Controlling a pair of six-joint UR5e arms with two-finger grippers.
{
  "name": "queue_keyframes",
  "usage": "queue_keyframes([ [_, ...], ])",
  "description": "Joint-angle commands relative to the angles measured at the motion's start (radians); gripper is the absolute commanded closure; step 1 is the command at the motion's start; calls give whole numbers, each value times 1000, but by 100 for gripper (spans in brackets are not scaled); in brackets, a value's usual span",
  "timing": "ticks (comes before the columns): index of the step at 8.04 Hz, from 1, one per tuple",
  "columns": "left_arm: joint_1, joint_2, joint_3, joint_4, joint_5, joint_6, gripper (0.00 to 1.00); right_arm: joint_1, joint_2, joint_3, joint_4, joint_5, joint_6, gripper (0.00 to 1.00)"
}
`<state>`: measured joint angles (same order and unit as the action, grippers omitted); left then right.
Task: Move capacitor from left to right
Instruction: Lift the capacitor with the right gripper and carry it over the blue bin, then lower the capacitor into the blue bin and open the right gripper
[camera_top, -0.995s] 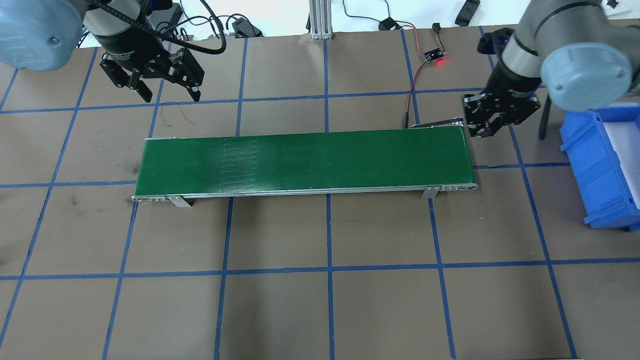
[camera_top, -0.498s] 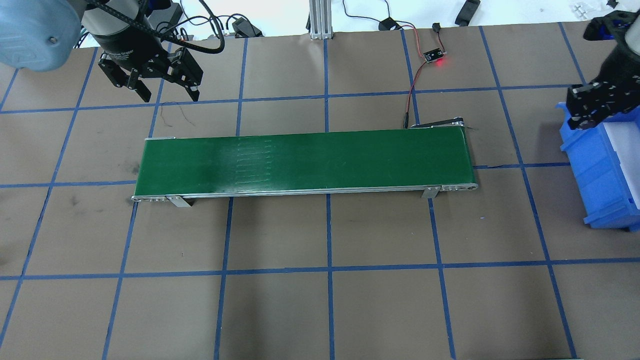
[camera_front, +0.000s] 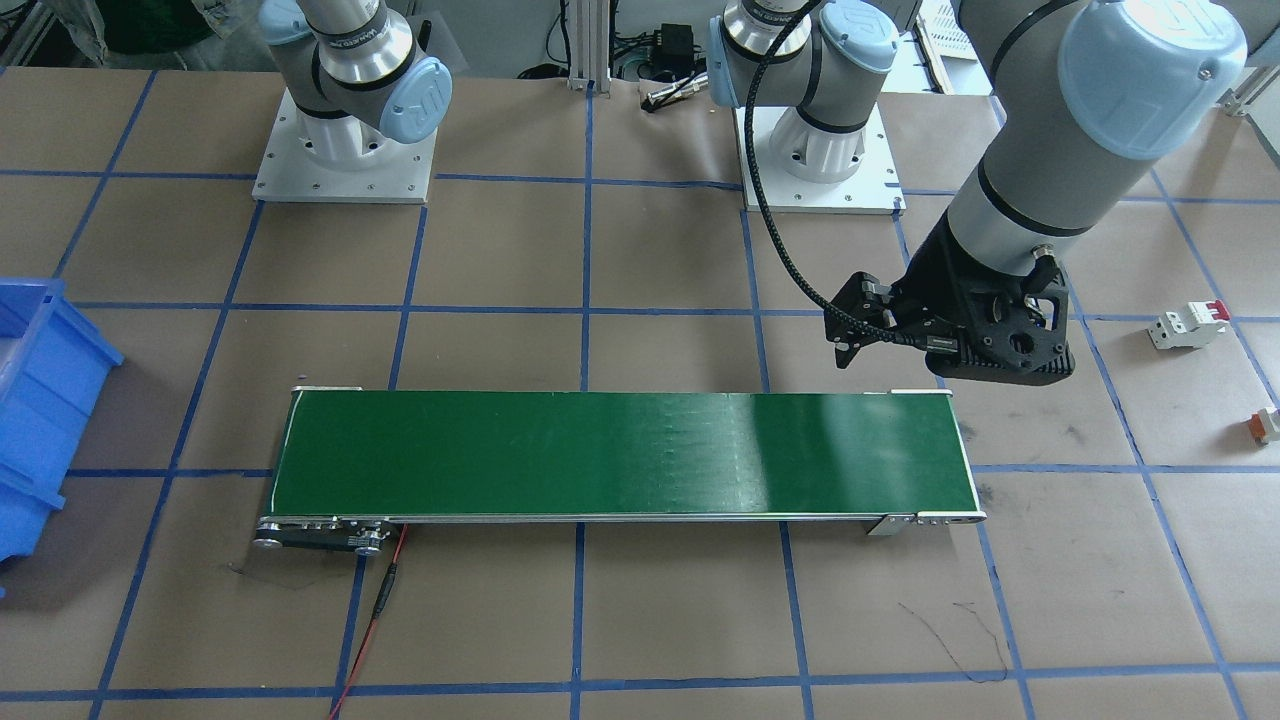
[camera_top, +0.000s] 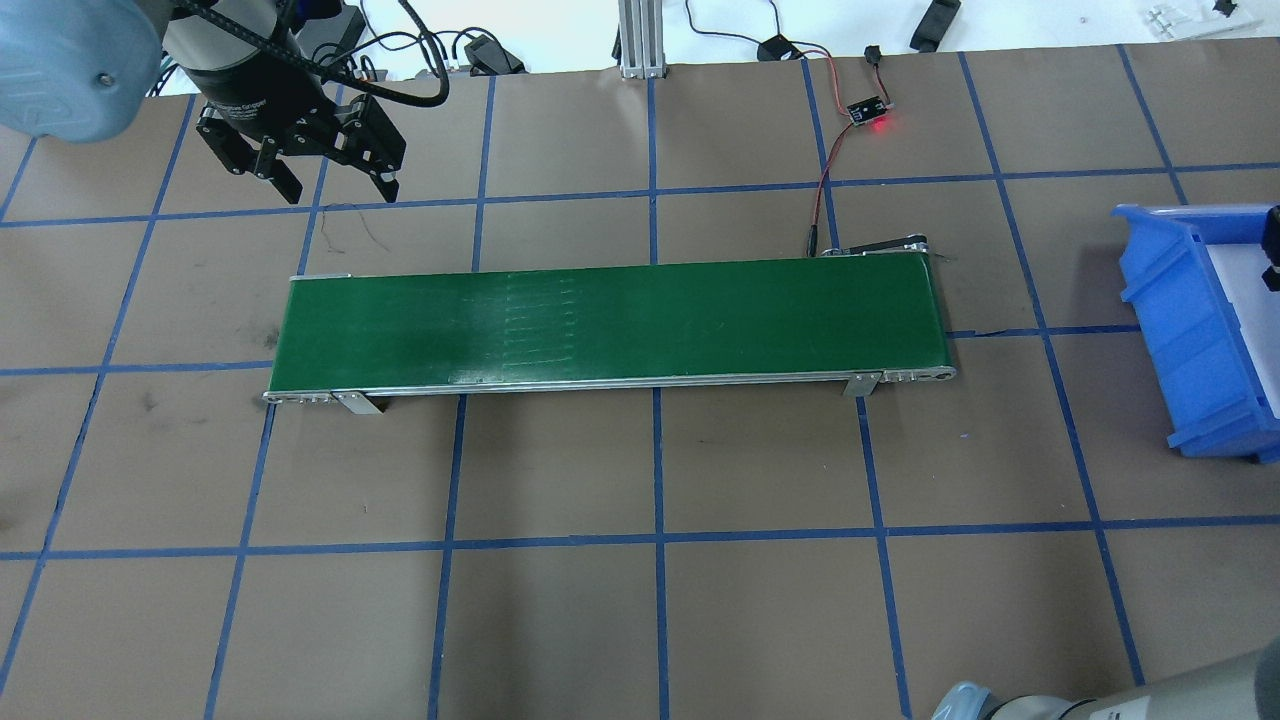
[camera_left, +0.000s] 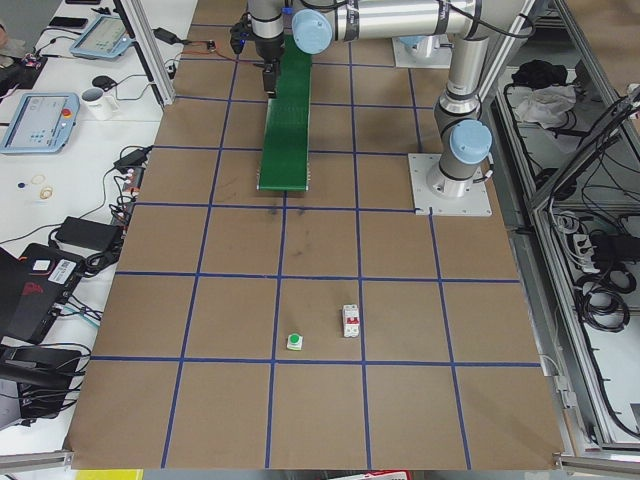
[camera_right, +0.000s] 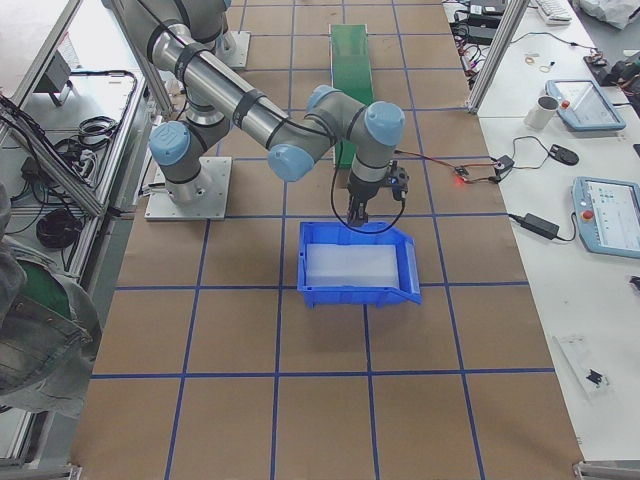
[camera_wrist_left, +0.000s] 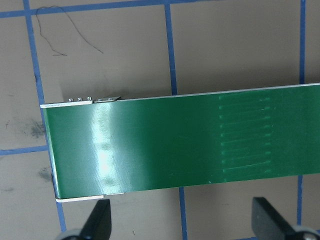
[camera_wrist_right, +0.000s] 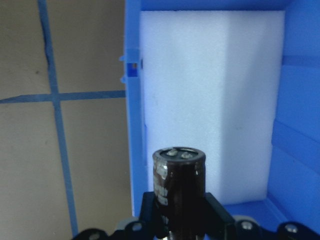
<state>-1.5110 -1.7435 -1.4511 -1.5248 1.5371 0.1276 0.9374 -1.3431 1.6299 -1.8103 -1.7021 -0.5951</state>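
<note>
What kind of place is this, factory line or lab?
Most likely a robotics lab cell, not a factory: a short green conveyor on a tape-gridded table, a foam-lined blue bin, and teach pendants on the side bench.

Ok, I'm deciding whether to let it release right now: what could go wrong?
The capacitor in the right gripper hangs close to the wall of the blue bin, so releasing now might clip the rim and drop it outside. Only its lower end looks gripped, so it could tilt or slip early.
</note>
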Motion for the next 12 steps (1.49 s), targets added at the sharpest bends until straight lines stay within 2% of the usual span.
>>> queue_keyframes([
  [1,0,1,0,0,0,0,0,-61,77,2,-64,-42,-26,100],
  [4,0,1,0,0,0,1,0,-83,156,4,-139,-45,-38,100],
  [12,0,1,0,0,0,1,0,-83,209,68,-306,-28,-34,100],
])
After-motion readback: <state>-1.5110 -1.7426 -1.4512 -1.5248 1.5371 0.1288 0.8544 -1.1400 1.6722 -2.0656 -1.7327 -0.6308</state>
